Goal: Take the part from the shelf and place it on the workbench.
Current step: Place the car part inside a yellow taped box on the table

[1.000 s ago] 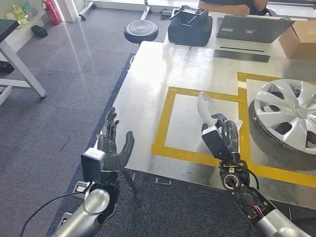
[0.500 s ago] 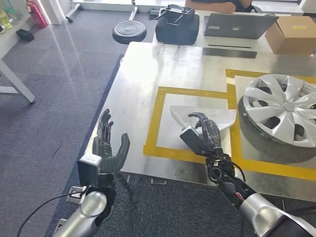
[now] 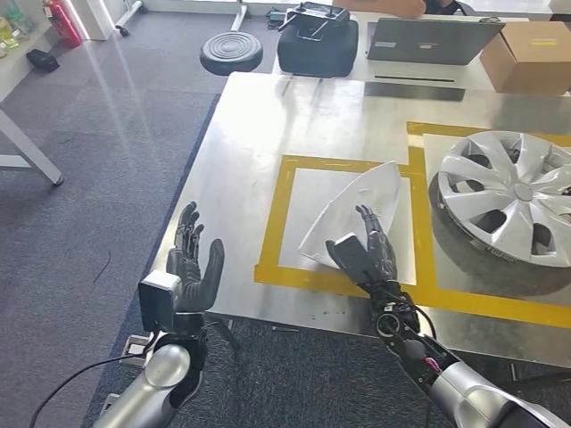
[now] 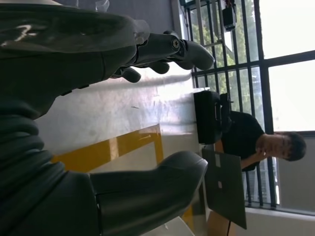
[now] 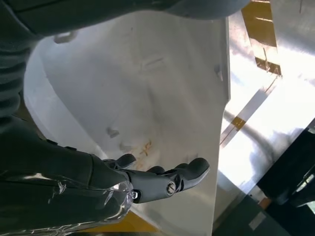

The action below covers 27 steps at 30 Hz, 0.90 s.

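The white plastic part point(image 3: 360, 205) lies flat on the metal workbench point(image 3: 269, 134), inside the yellow tape square point(image 3: 269, 234). My right hand point(image 3: 368, 254) hovers at the part's near edge with its fingers spread and nothing held. In the right wrist view the part point(image 5: 148, 88) spreads out under that hand point(image 5: 93, 182), whose fingers stretch out over it. My left hand point(image 3: 190, 267) is raised at the bench's front left corner, palm open and empty; in the left wrist view this hand point(image 4: 74, 54) shows thumb and fingers held apart.
A silver hubcap point(image 3: 511, 192) lies on the bench to the right of the square. Behind the bench are a black bag point(image 3: 317, 45), a laptop point(image 3: 431, 40), a cardboard box point(image 3: 532, 55) and a person point(image 4: 256, 142). A black stool point(image 3: 231, 52) stands on the grey carpet.
The part was held upright in my right hand a second ago; it now lies flat in the yellow square and the hand has let go. The view has shifted slightly.
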Each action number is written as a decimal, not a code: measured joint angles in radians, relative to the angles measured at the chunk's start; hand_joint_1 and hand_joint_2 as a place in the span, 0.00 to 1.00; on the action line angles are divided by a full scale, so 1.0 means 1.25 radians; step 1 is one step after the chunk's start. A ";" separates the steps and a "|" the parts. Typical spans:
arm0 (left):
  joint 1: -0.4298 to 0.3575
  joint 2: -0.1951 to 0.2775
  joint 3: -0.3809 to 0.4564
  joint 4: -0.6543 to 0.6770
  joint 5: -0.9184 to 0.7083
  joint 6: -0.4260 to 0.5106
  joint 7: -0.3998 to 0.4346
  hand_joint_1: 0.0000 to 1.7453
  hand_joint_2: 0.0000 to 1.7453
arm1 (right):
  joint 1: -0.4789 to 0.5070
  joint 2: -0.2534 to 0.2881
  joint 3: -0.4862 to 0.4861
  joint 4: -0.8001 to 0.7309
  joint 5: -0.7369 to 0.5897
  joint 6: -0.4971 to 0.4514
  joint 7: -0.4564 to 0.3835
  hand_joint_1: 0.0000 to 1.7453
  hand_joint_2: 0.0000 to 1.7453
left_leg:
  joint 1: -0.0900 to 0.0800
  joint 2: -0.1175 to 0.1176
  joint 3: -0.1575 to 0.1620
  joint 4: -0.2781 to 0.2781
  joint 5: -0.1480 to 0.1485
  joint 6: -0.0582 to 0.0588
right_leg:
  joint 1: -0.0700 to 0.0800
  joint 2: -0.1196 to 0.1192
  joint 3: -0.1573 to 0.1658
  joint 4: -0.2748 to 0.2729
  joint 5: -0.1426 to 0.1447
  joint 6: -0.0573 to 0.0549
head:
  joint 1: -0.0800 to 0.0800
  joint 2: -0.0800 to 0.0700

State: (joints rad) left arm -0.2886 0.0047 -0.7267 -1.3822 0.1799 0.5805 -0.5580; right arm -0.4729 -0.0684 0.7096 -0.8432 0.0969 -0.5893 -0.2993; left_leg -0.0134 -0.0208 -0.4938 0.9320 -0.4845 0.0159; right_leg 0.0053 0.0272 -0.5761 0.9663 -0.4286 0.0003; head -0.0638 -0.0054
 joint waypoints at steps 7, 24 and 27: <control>0.004 0.012 0.000 0.001 -0.007 0.031 0.001 0.00 0.00 | 0.066 -0.010 -0.001 -0.140 -0.021 -0.008 0.017 0.00 0.00 | 0.000 0.000 0.000 -0.001 0.001 -0.002 | 0.000 0.002 -0.001 0.000 0.000 0.000 | -0.007 0.000; 0.023 0.022 0.000 0.001 -0.033 0.032 0.005 0.00 0.00 | 0.158 -0.034 -0.021 -0.422 -0.030 -0.009 0.013 0.00 0.00 | 0.000 0.000 0.004 -0.004 0.002 -0.002 | 0.000 0.001 0.004 0.000 0.002 -0.003 | -0.009 0.000; 0.025 0.022 0.000 0.001 -0.034 0.032 0.005 0.00 0.00 | 0.165 -0.037 -0.025 -0.454 -0.030 -0.007 0.014 0.00 0.00 | 0.000 0.000 0.004 -0.004 0.002 -0.002 | 0.000 0.001 0.004 0.000 0.002 -0.003 | -0.009 0.000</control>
State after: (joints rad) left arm -0.2577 0.0320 -0.7267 -1.3809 0.1371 0.6207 -0.5519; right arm -0.2666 -0.1141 0.6782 -1.4107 0.0599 -0.5981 -0.2823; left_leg -0.0140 -0.0206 -0.4884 0.9271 -0.4820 0.0130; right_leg 0.0052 0.0289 -0.5710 0.9660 -0.4262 -0.0032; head -0.0747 -0.0053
